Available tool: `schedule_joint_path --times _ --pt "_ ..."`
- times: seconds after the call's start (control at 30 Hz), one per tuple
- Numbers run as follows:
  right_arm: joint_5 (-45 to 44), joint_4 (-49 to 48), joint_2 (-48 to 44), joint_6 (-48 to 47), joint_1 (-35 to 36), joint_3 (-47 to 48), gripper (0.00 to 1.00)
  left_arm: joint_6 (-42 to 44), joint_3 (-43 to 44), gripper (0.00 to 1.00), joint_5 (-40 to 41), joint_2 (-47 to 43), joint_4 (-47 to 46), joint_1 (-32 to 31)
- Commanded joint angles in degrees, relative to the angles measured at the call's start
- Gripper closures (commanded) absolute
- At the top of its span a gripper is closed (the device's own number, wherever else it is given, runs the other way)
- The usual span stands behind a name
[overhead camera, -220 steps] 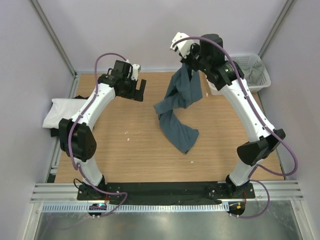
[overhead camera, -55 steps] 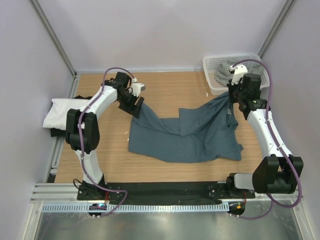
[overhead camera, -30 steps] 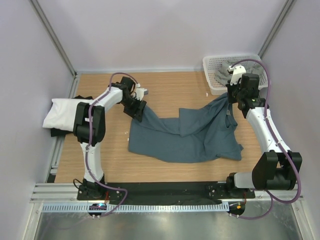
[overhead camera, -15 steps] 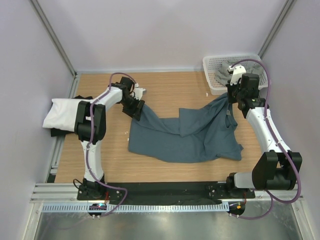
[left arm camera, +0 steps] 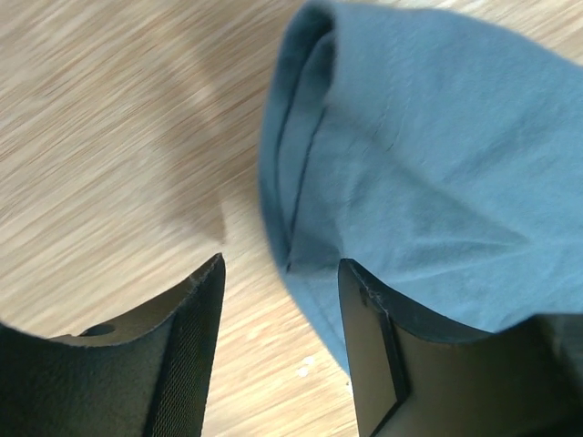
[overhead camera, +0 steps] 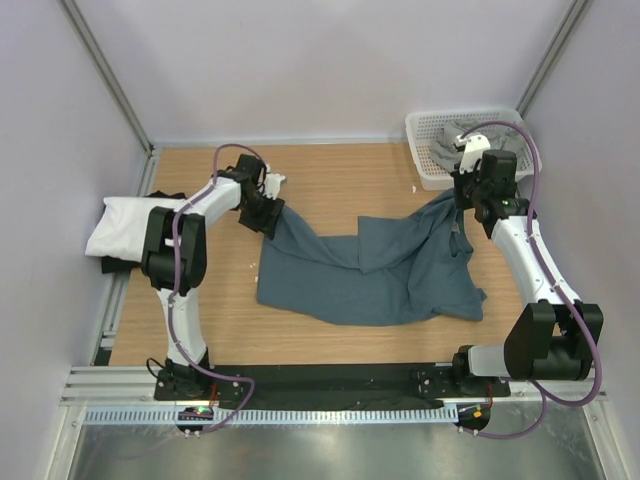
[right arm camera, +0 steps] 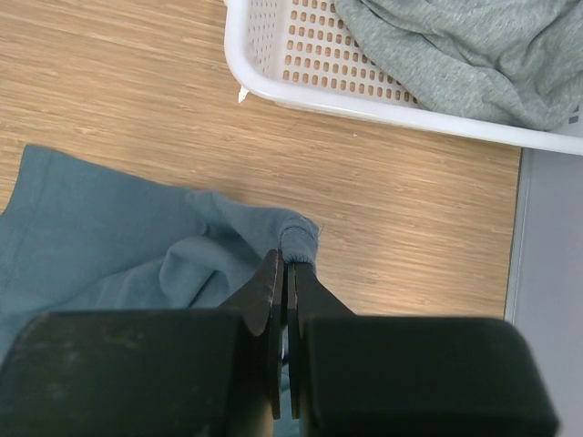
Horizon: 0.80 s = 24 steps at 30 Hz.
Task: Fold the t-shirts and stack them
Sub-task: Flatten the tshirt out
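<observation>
Slate-blue t-shirt point(overhead camera: 370, 275) lay rumpled on the wooden table point(overhead camera: 330, 170): soft matte knit, doubled hem. Your right gripper point(right arm camera: 285, 273) pinched its corner tight, near the white mesh basket point(right arm camera: 273, 86). Your left gripper point(left arm camera: 281, 264) stood half-spread at the opposite hem, clamping nothing. You needed that hem seated deeper before closing, then an even pull outward.
</observation>
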State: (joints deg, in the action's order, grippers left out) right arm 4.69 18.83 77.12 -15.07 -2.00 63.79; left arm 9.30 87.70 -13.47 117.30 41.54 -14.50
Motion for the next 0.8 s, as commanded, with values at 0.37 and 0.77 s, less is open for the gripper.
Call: schedule_joint_path --times 0.37,0.77 --pt "0.5 -3.89 -2.5 -0.49 -0.11 -0.33 0.99 -2.0 -2.18 0.51 0.73 -3.83 -2.6 -1.41" --pt "-0.21 -3.8 -3.47 -0.92 -0.11 -1.39 0.99 -1.92 -0.95 0.56 -0.5 -0.14 -2.25 -1.41"
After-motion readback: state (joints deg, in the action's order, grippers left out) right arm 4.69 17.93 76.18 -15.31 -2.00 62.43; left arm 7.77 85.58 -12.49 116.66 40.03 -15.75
